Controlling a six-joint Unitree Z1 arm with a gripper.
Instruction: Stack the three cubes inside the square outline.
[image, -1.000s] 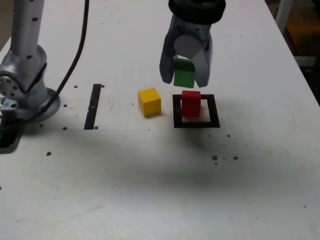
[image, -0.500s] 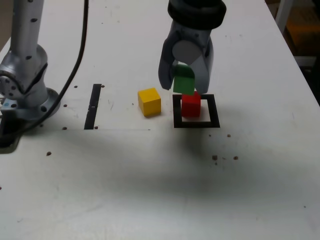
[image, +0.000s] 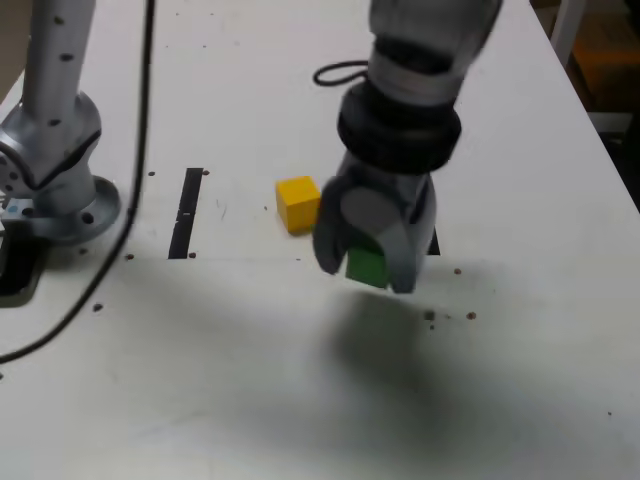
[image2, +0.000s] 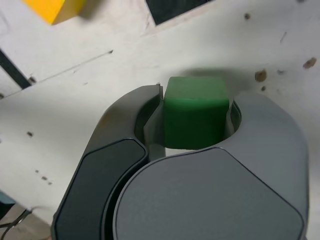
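Note:
My gripper (image: 364, 272) is shut on the green cube (image: 366, 266) and holds it above the white table, nearer the camera than the square outline. In the wrist view the green cube (image2: 195, 112) sits between both fingers of the gripper (image2: 196, 97). The yellow cube (image: 298, 203) rests on the table at the exterior view's left of the gripper; the wrist view catches its corner (image2: 52, 7). Only a sliver of the square outline (image: 433, 243) shows beside the wrist, and a dark corner of the outline (image2: 175, 7) appears in the wrist view. The red cube is hidden behind the gripper.
A thin black strip (image: 186, 212) lies on the table at the exterior view's left. The arm's grey base (image: 55, 170) stands at the far left with a black cable trailing from it. Small dark specks (image: 430, 316) dot the table near the gripper.
The gripper, still holding the green cube, has moved from just above the red cube toward the camera. It now covers the red cube and most of the square outline.

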